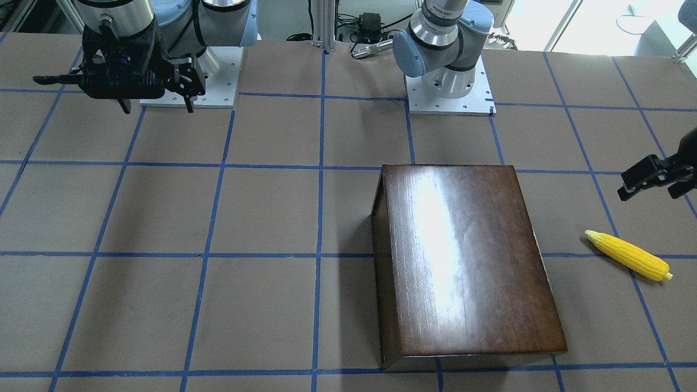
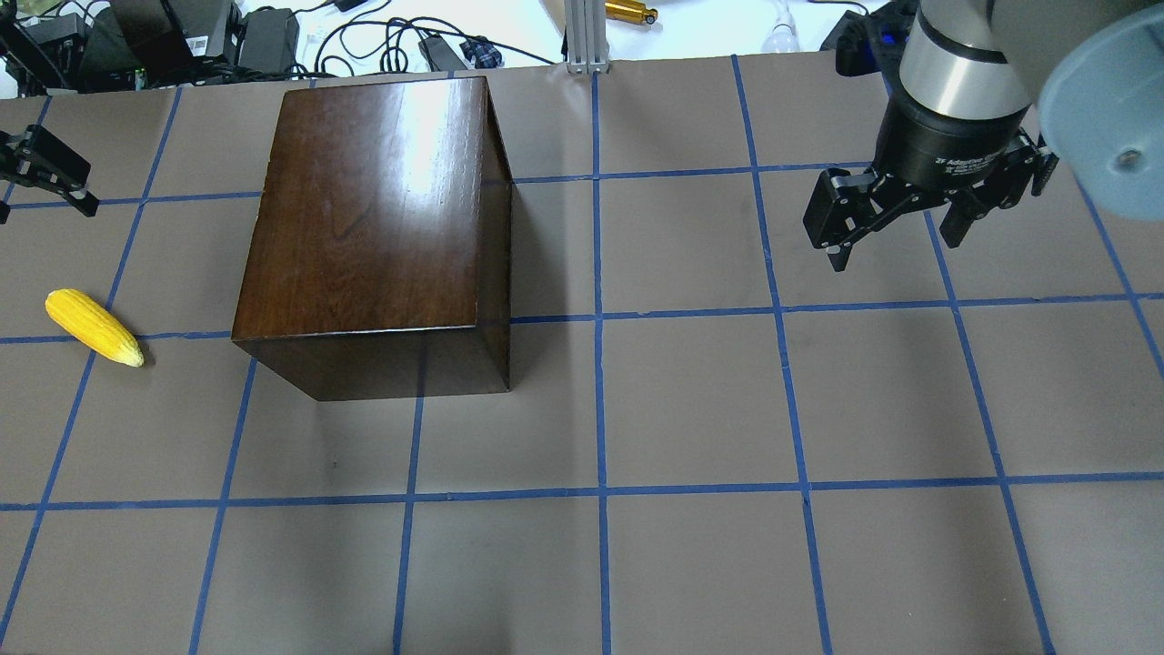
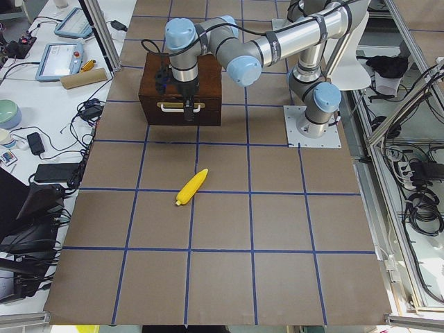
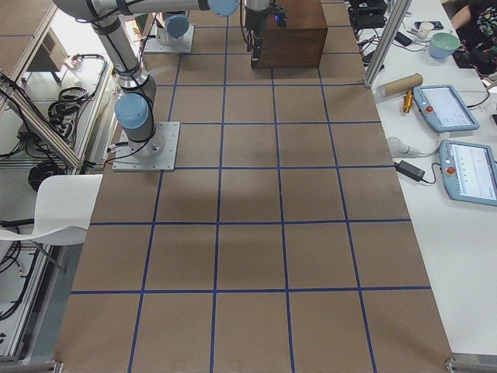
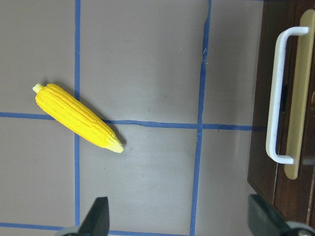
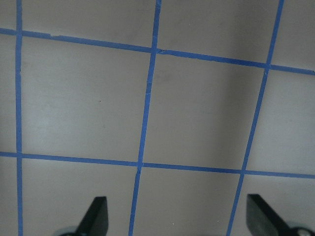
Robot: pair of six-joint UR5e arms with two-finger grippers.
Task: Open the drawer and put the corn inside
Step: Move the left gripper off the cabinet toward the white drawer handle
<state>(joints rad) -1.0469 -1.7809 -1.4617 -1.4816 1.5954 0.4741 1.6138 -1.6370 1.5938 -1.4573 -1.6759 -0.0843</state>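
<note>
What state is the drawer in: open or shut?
Shut: the drawer front sits flush with the box; no tray sticks out.

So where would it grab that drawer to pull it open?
Best bet is the pale bar handle on the drawer front. It stands off the front with a gap behind, so a finger can slip in. That front faces the corn, so the left end effector, open nearby, should come from that side.
</note>
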